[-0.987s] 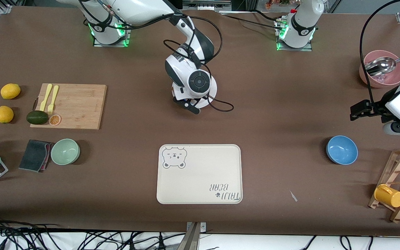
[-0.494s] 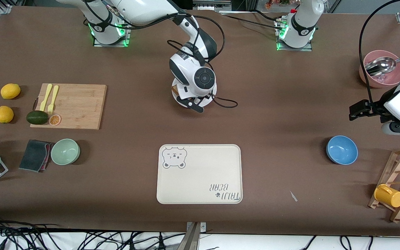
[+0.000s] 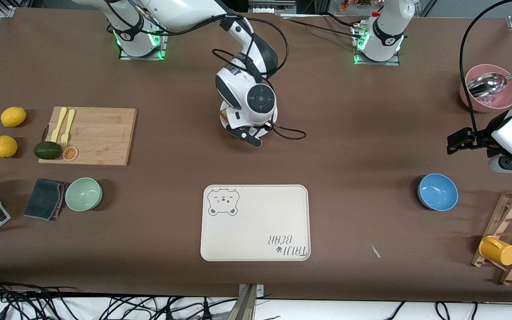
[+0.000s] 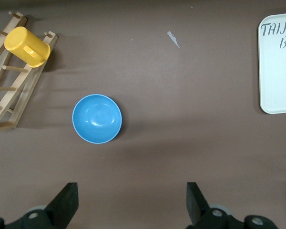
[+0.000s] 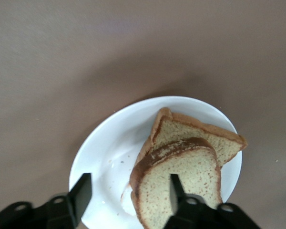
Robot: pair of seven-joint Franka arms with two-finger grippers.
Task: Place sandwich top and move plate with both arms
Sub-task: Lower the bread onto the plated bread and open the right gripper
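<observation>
The white plate (image 5: 109,148) lies mid-table near the robots' bases, mostly hidden under the right wrist in the front view (image 3: 275,119). On it the pale sandwich top (image 5: 181,186) with a dark crust lies askew on a darker tan slice (image 5: 200,136). My right gripper (image 5: 128,193) hangs open just above the plate, one finger over the sandwich top, the other over bare plate; it also shows in the front view (image 3: 247,135). My left gripper (image 4: 132,205) is open and empty over bare table near the blue bowl, and shows in the front view (image 3: 458,143); that arm waits.
The cream bear tray (image 3: 256,222) lies nearer the front camera than the plate. A blue bowl (image 3: 437,192), a pink bowl with a spoon (image 3: 489,89) and a wooden rack with a yellow cup (image 3: 498,251) stand at the left arm's end. A cutting board (image 3: 89,135) and a green bowl (image 3: 83,194) are at the right arm's end.
The right wrist has shifted a little toward the robots' bases over the plate, uncovering a bit of bread at the plate's edge. The left arm has barely moved.
</observation>
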